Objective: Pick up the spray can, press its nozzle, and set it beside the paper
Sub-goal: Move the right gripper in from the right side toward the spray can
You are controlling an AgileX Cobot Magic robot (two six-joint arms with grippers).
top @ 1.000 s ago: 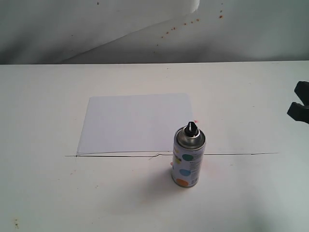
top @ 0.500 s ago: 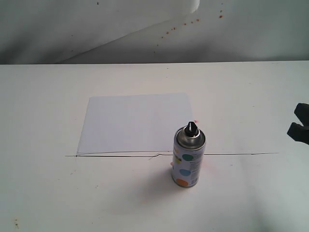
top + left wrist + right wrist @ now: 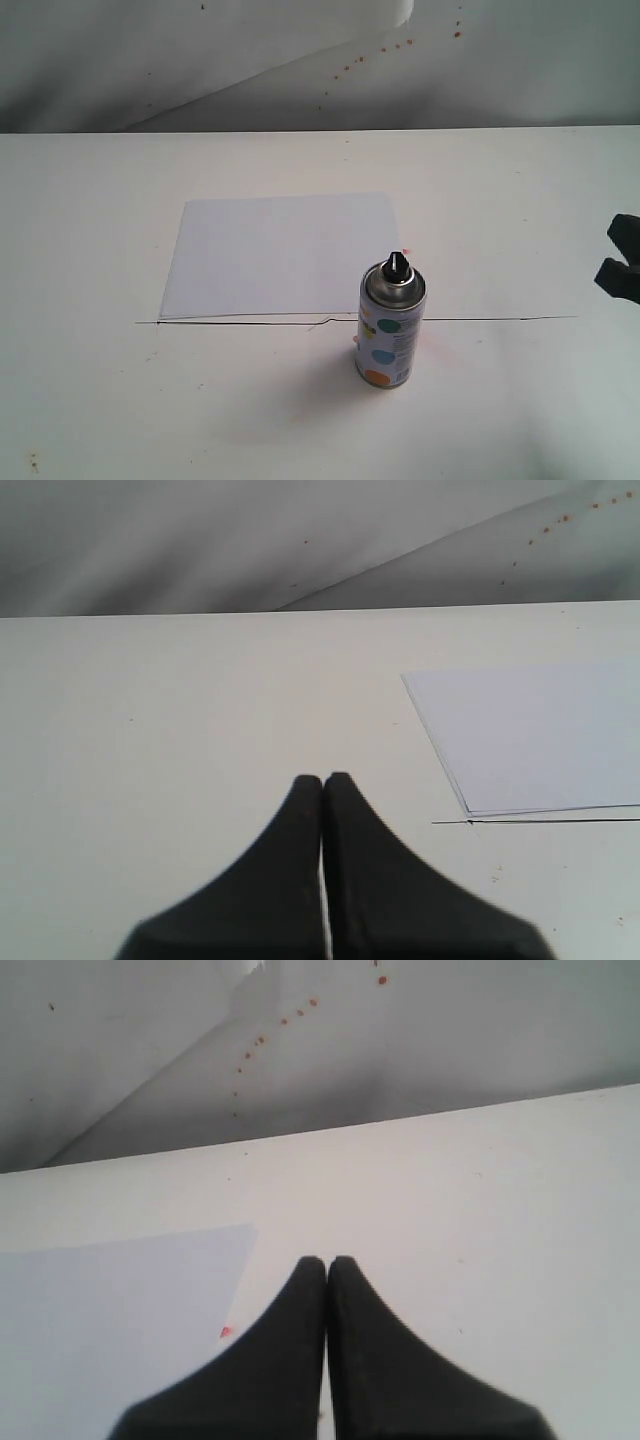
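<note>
Where the tabletop point(image 3: 100, 400) fills the bottom of the exterior frame, it is white with a few faint specks. Just above that, a little right of centre, the can point(image 3: 391, 335) stands upright and free of both grippers, its dotted label toward the camera and the black nozzle point(image 3: 397, 266) on its shiny dome. A thin black line point(image 3: 500, 319) crosses the tabletop behind the can's base. Beyond the line the paper point(image 3: 270, 255) lies flat in the middle of the frame. The can's top overlaps the paper's lower right corner in the picture, but its base sits on the near side of the line, just beside the sheet. A small red fleck point(image 3: 405, 252) lies by the paper's right edge.

The right gripper point(image 3: 327, 1265) has its fingers pressed together on nothing. In the exterior frame it shows only as black lumps at the right edge, level with the paper and well apart from the can. The left gripper point(image 3: 322, 780), outside that frame, is likewise closed tight and empty above bare tabletop, near a corner of the paper.

Farthest back, across the top of the frame, a grey-white backdrop point(image 3: 150, 60) carries scattered red spots point(image 3: 380, 50).
</note>
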